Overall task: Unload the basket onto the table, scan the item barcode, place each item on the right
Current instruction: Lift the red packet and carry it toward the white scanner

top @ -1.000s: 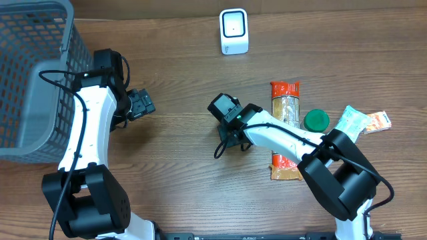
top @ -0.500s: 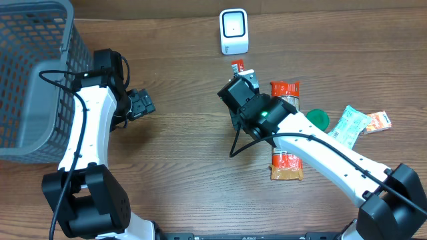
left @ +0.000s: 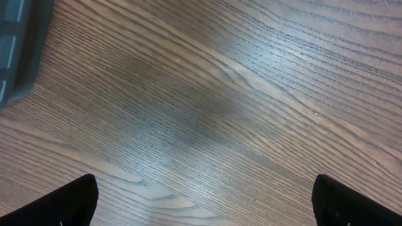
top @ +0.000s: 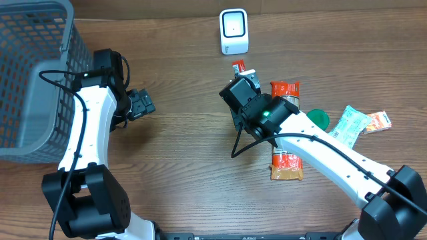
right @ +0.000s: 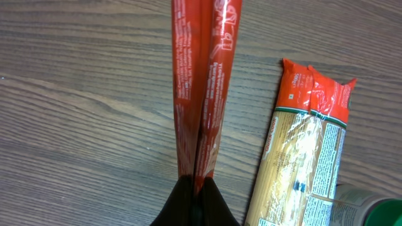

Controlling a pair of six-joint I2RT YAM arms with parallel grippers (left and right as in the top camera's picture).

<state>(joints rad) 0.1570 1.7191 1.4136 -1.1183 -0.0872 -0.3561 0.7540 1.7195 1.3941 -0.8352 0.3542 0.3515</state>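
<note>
My right gripper (top: pixel 244 81) is shut on a thin red packet (top: pixel 237 67) and holds it above the table, a short way in front of the white barcode scanner (top: pixel 234 31). In the right wrist view the red packet (right: pixel 201 81) runs straight up from the closed jaws of the right gripper (right: pixel 196 185), seen edge-on, with white print on it. I see no barcode on it. My left gripper (top: pixel 143 103) is open over bare wood near the basket. In the left wrist view the left gripper (left: pixel 204 201) shows only its fingertips (left: pixel 69 204), far apart.
A long pasta packet (top: pixel 285 127) lies right of the held item and shows in the right wrist view too (right: pixel 308 150). A green lid (top: pixel 315 120), a teal packet (top: pixel 350 125) and an orange packet (top: pixel 377 121) lie further right. A grey basket (top: pixel 33 80) fills the left edge.
My right arm has lifted the red packet off the table and carried it up towards the scanner, then almost stopped. The left arm has not moved.
</note>
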